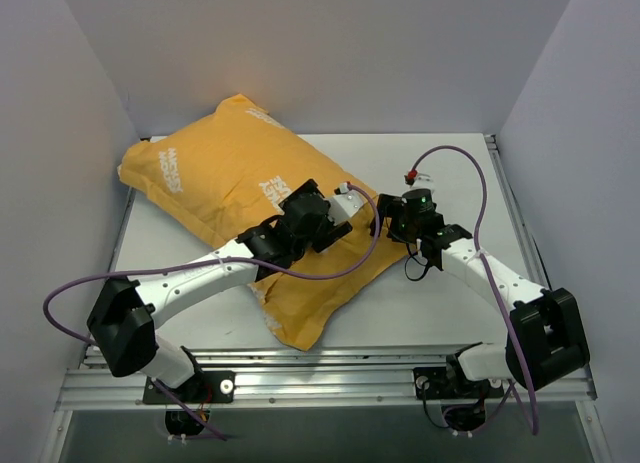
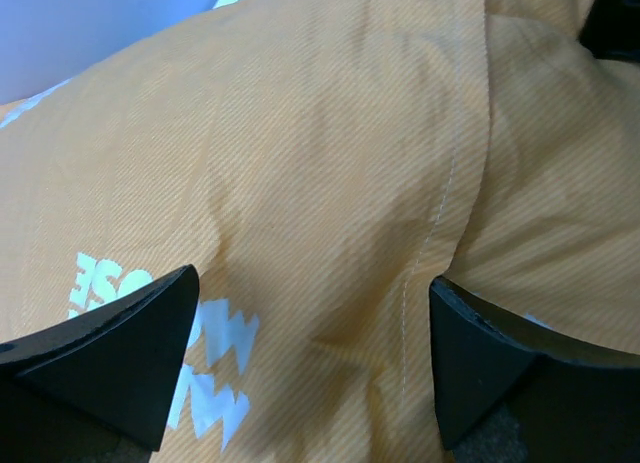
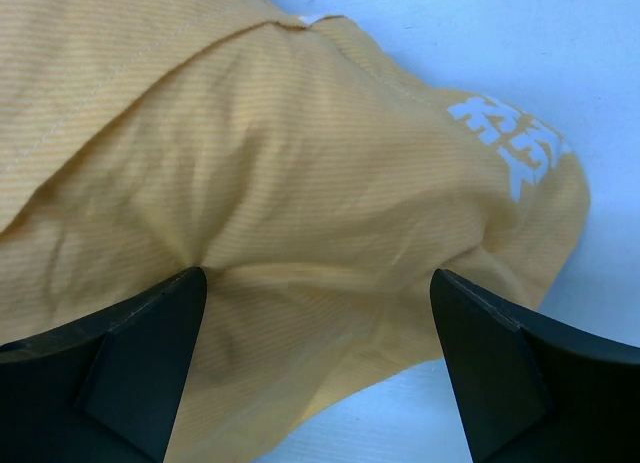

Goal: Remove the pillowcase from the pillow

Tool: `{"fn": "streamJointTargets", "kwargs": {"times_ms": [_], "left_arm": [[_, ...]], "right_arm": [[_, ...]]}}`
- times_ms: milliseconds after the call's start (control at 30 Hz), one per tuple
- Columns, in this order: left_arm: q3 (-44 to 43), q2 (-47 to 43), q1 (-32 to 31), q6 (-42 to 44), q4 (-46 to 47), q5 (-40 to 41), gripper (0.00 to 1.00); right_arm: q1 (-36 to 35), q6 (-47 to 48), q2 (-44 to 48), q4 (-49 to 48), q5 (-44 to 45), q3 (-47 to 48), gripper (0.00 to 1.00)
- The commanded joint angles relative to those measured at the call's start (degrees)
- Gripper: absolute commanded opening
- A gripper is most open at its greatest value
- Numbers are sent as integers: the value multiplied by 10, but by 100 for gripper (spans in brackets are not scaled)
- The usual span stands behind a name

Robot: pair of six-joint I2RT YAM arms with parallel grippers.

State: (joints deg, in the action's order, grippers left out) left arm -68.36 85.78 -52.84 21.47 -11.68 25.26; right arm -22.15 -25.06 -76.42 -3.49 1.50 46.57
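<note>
The pillowcase (image 1: 230, 183) lies orange-yellow side up with white lettering, diagonally across the white table (image 1: 450, 173). It bulges; the pillow is hidden inside it. My left gripper (image 1: 345, 205) is open, above the case's right-middle part; fabric and a stitched seam (image 2: 440, 203) lie between its fingers (image 2: 130, 353) in the left wrist view (image 2: 312, 283). My right gripper (image 1: 388, 218) is open at the case's right edge. In the right wrist view (image 3: 318, 275) its fingers (image 3: 500, 373) straddle wrinkled fabric (image 3: 300, 183) near its edge, the left one pressing into a crease.
Grey walls close in the table on the left, back and right. A metal rail (image 1: 515, 213) runs along the right edge. A purple cable with a red connector (image 1: 410, 175) loops over the table right of the case. Bare table shows at the right and front right.
</note>
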Motion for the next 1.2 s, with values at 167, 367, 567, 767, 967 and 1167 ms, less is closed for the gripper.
{"fn": "streamJointTargets", "kwargs": {"times_ms": [167,367,567,767,967,1167], "left_arm": [[-51,27,21,26,107,132,95],[-70,32,34,29,107,133,94],[-75,32,48,21,107,127,94],[-80,39,70,-23,82,112,94],[-77,24,119,-138,18,46,94],[-55,4,143,-197,4,-5,94]], "right_arm": [[-1,-4,29,-5,-26,16,89],[-3,-17,33,-12,-47,19,89],[-17,-44,39,-34,-55,24,89],[-66,-77,27,-48,-8,66,89],[-131,-114,-1,-60,113,120,91],[-162,-110,-74,-73,126,176,91]]}}
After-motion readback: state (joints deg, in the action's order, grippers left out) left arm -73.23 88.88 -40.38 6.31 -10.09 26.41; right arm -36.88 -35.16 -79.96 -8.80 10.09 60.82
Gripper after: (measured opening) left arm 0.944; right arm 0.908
